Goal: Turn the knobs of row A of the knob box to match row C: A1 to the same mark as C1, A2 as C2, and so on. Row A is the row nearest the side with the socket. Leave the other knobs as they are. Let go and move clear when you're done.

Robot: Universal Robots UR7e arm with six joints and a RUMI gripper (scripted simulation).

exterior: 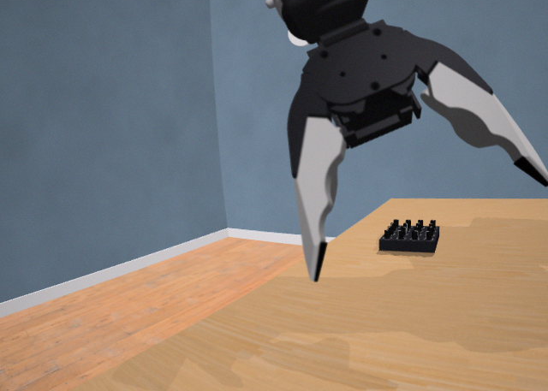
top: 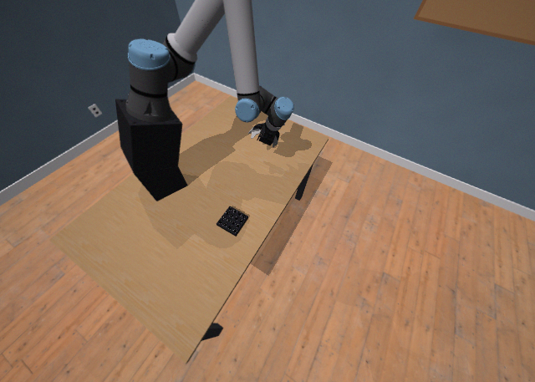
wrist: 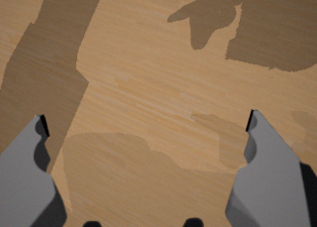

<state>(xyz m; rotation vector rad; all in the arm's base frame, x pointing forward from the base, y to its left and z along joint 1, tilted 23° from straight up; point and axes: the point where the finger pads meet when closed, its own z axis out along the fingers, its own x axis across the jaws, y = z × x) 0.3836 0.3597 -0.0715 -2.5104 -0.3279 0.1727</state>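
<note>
The knob box (top: 232, 219) (exterior: 407, 245) is a small, flat black box on the wooden table, with upright black knobs in a grid on top. It is too small in the top and exterior views to read the knob marks, and I cannot make out the socket or tell which side row A is on. My gripper (top: 263, 140) (exterior: 431, 233) (wrist: 148, 114) is open and empty, its two grey fingers spread wide. It hangs above the far end of the table, well away from the knob box. The wrist view shows only table top and shadows, not the box.
The table (top: 129, 257) (exterior: 354, 299) has a long edge running close past the knob box. The arm's black pedestal (top: 150, 153) stands at the opposite long side. Shadows of the arm fall over the table top. Walls stand behind the table.
</note>
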